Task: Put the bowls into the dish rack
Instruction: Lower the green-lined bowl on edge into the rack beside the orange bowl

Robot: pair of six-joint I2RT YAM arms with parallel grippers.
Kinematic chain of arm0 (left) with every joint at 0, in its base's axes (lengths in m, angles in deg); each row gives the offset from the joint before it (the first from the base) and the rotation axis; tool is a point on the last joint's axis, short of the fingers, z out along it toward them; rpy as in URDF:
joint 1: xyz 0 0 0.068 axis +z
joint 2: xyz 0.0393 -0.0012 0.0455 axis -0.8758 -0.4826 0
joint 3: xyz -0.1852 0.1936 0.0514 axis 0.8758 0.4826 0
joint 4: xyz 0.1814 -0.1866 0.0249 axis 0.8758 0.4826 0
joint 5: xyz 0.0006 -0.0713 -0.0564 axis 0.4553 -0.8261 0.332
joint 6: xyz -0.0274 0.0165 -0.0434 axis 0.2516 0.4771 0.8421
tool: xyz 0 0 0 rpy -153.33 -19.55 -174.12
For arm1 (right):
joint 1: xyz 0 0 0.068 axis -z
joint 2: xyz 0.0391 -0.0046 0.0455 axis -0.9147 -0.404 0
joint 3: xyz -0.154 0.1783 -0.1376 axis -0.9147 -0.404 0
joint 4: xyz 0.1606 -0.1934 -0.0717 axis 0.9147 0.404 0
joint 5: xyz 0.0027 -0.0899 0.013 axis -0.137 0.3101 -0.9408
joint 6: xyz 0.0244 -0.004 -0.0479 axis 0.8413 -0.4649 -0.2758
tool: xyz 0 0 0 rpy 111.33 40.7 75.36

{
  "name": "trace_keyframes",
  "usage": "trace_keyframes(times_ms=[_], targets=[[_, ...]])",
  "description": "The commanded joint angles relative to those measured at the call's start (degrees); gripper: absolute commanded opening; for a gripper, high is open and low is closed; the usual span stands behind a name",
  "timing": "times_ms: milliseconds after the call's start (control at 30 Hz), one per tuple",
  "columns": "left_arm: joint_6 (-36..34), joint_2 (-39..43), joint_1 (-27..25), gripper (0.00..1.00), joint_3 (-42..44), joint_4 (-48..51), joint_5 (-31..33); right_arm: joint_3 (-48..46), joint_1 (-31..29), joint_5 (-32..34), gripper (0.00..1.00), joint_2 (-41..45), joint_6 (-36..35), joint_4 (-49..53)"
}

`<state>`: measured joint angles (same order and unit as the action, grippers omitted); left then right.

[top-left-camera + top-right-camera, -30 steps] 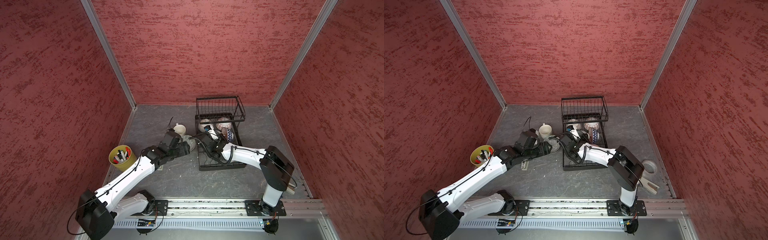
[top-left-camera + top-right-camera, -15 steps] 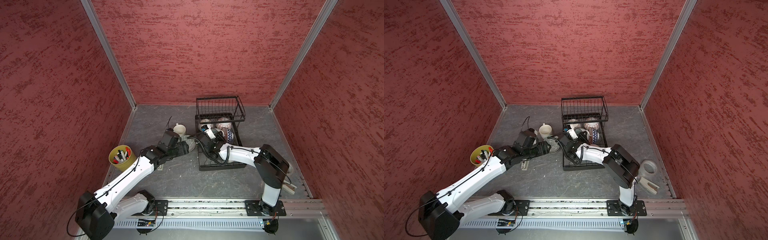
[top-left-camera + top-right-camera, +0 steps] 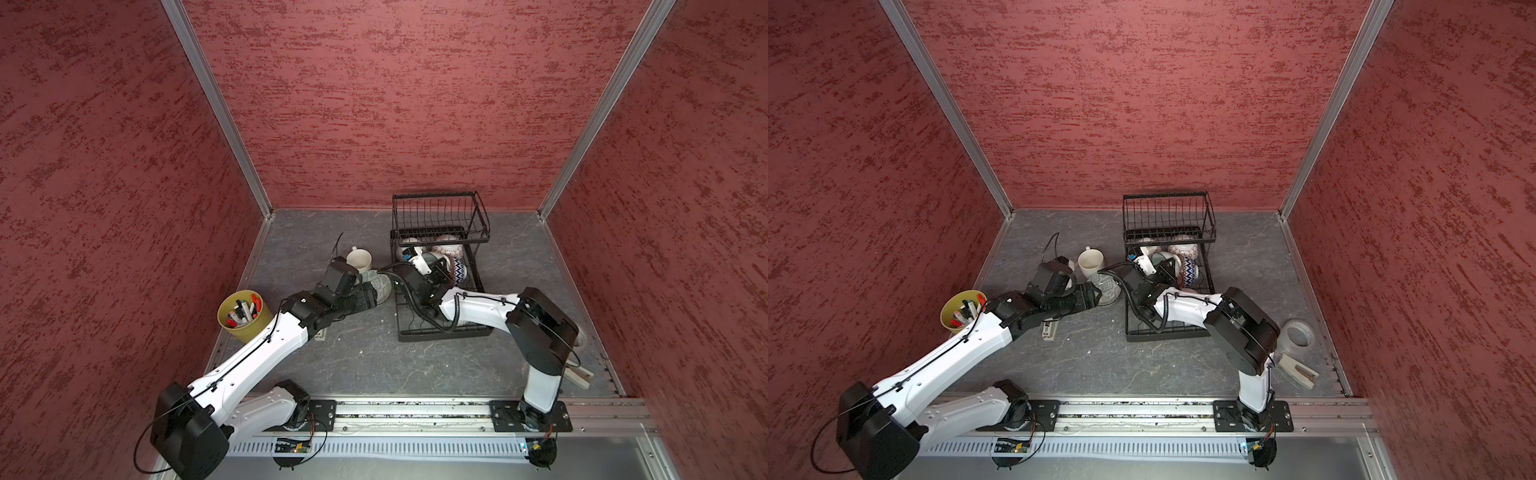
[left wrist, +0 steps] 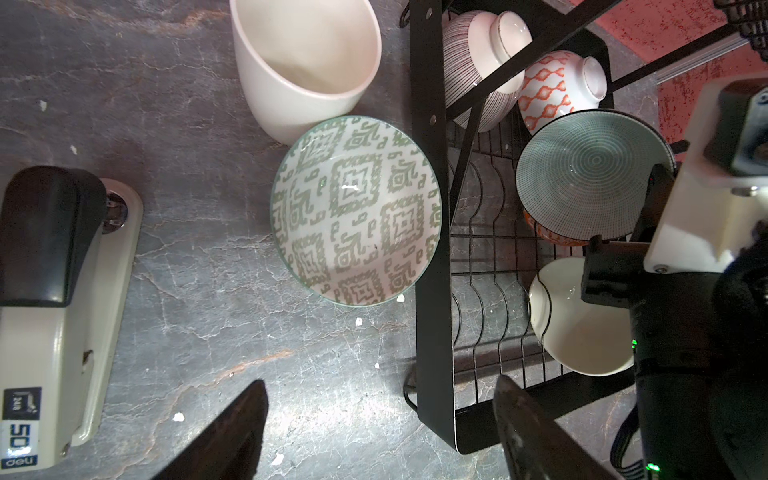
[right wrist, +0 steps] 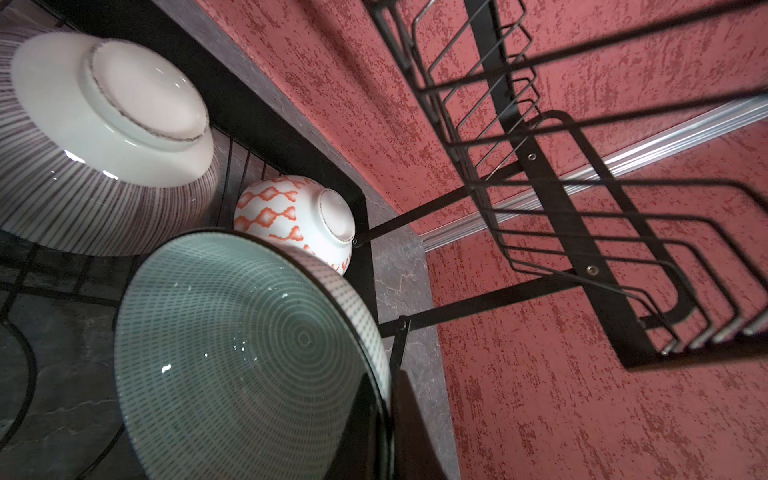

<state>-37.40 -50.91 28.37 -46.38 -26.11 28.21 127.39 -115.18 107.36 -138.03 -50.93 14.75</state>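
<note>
- Hidden: upper basket [image 3: 438,214] masks rack's rear in both top views; R gripper [image 4: 660,178] fingers mostly cut off in R wrist view.
- R gripper: clamped on teal bowl [image 5: 249,353] rim, inside dish rack [image 4: 432,291] lower tier.
- L gripper [image 4: 380,384]: jaws wide, empty; green-patterned bowl [image 4: 357,208] sits just outside rack.

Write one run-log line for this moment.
left tool: open, near green-patterned bowl on table | right tool: shut on teal bowl inside dish rack
</note>
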Motion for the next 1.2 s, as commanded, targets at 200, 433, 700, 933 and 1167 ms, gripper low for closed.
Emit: trace_keyframes(times_ms=[200, 433, 700, 933, 1167], targets=[[-0.55, 1.05, 0.30, 0.85, 1.24, 0.25, -0.10, -0.17, 0.77, 3.69, 0.00, -2.24, -1.80, -6.00], [-0.55, 1.17, 0.38, 0.85, 1.32, 0.35, -0.07, -0.56, 1.02, 3.58, 0.00, -3.76, -1.35, -6.65], [-0.30, 1.48, 0.41, 0.85, 1.49, 0.51, -0.09, -1.22, 1.55, 3.57, 0.00, -4.41, -1.58, -7.80], [-0.29, 1.48, 0.36, 0.85, 1.39, 0.51, -0.20, -1.79, 2.04, 3.68, 0.00, -4.30, -3.19, -10.23], [-0.29, 1.26, 0.40, 0.85, 1.41, 0.56, -0.20, -0.25, 2.18, 3.18, 0.00, -6.61, -3.20, -8.89]])
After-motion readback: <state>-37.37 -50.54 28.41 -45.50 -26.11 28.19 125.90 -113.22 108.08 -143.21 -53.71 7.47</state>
